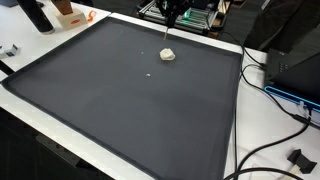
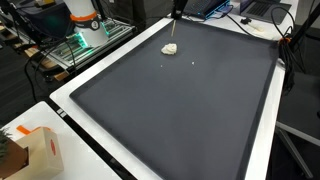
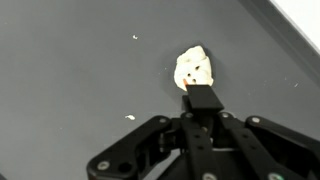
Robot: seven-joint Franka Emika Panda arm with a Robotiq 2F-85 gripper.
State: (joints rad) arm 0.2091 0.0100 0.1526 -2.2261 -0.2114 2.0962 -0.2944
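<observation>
My hand (image 3: 203, 98), fingers drawn together on a thin wooden stick, hangs at the edge of the small white lump (image 3: 194, 68) lying on the dark mat (image 3: 70, 60), so I judge this the approach.

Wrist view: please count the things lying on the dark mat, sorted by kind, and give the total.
cream-coloured crumpled lump: 1
small white specks: 2 (the second is nearer the camera)
Total: 3
</observation>
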